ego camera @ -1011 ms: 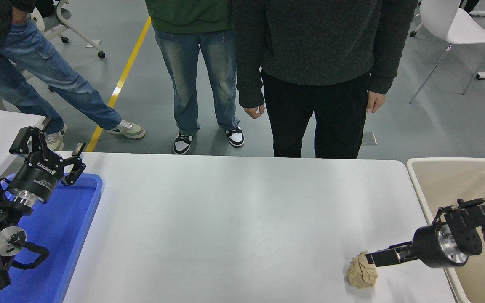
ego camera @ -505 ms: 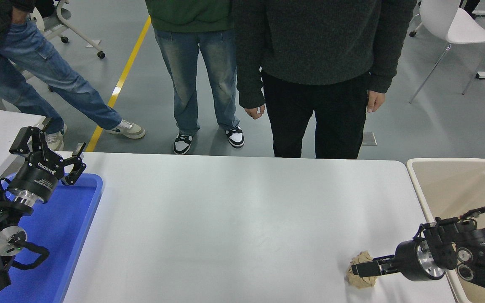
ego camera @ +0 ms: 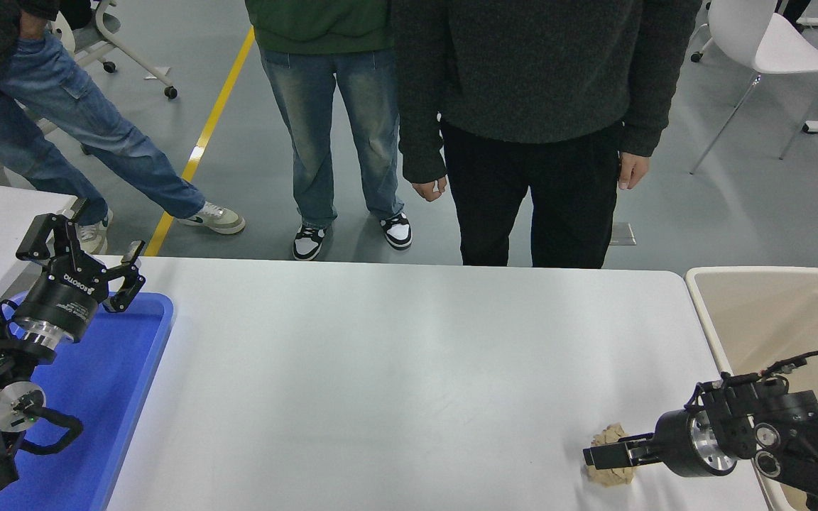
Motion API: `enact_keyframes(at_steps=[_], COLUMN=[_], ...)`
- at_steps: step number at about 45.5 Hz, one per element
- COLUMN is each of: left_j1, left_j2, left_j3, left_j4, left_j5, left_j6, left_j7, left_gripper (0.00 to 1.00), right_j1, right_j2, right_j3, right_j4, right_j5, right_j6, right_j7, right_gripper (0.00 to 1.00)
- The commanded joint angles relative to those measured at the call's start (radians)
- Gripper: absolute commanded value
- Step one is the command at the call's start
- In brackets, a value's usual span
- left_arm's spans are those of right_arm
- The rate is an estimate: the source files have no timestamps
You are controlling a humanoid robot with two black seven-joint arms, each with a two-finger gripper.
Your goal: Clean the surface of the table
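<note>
Right gripper [ego camera: 604, 455] at the crumpled tan paper ball [ego camera: 611, 467], lower right of the frame.

Its fingers lie across the ball's top, nearly together; whether they have hold of it I cannot tell. To do this well, pinch the wad firmly at its middle, lift clear of the wide white matte tabletop [ego camera: 395, 369] filling the frame's centre, then carry it right to the beige plastic bin [ego camera: 707, 284]. At left, the parked left gripper [ego camera: 82, 245] stands with fingers spread above the blue plastic tray [ego camera: 146, 341].
</note>
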Motion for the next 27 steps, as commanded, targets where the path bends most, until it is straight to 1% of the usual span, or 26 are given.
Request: enact_keyframes(at_steps=[1, 4, 9, 14, 27], left_j1=[0.0, 0.0, 0.0, 0.0, 0.0], left_j2=[0.0, 0.0, 0.002, 0.0, 0.0], left_j3=[0.0, 0.0, 0.0, 0.0, 0.0], left_j4=[0.0, 0.0, 0.0, 0.0, 0.0], left_j5=[0.0, 0.0, 0.0, 0.0, 0.0], left_j6=[0.0, 0.0, 0.0, 0.0, 0.0], left_j7=[0.0, 0.0, 0.0, 0.0, 0.0], left_gripper=[1.0, 1.0, 1.0, 1.0, 1.0], right_j1=[-0.003, -0.003, -0.003, -0.003, 0.001], right_j2=[0.015, 0.021, 0.024, 0.027, 0.023], right_j3=[-0.001, -0.002, -0.005, -0.007, -0.01], right_j4=[-0.013, -0.024, -0.03, -0.039, -0.049], right_j5=[-0.002, -0.004, -0.011, -0.018, -0.021], right_j6=[-0.002, -0.002, -0.001, 0.001, 0.016], right_j7=[0.001, 0.003, 0.003, 0.005, 0.005], right_gripper=[0.99, 0.97, 0.89, 0.78, 0.37])
